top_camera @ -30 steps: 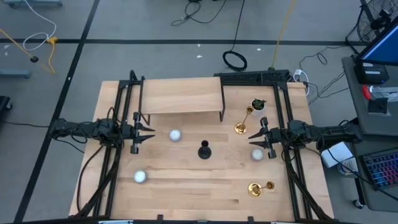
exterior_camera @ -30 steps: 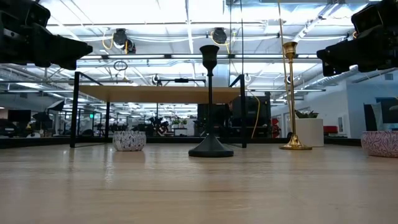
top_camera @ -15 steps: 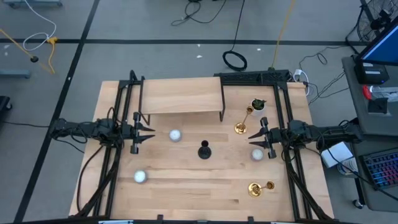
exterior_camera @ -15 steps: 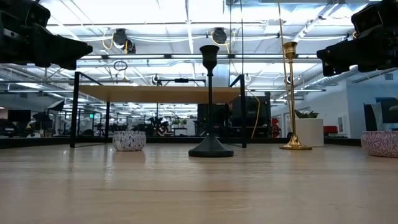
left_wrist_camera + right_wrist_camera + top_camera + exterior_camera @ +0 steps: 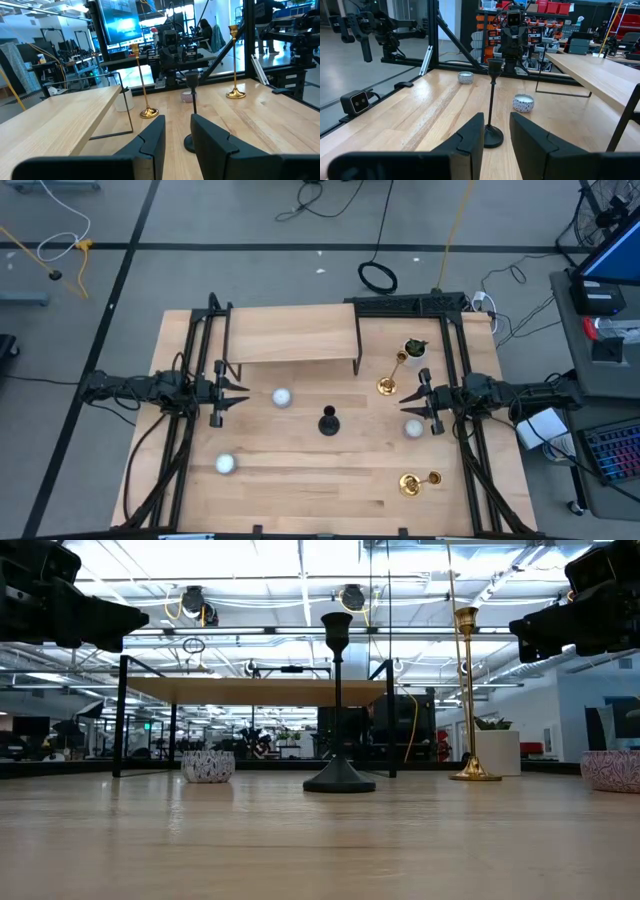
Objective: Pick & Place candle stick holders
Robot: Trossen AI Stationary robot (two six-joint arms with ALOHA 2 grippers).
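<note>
Counting on the wooden worktop (image 5: 300,480): three candle stick holders, three small white patterned bowls, one raised wooden shelf, one small potted plant.

Near edge: one gold holder (image 5: 409,484) stands toward the near right corner; one bowl (image 5: 226,464) sits toward the near left.

Middle: black holder (image 5: 328,422) upright at the centre, round base on the wood, between the two arms. Second bowl (image 5: 282,396) lies left of it, third bowl (image 5: 413,428) right of it, just under the right gripper.

Far half: second gold holder (image 5: 388,385) upright toward the right edge, with the potted plant (image 5: 415,349) just beyond it. Shelf (image 5: 293,335) on black legs spans the far left portion.

Left gripper (image 5: 240,394) hovers above the left edge, fingers parted by a narrow gap, holding nothing, touching nothing. Right gripper (image 5: 407,401) hovers above the right edge, facing inward; fingers likewise slightly apart, empty.
</note>
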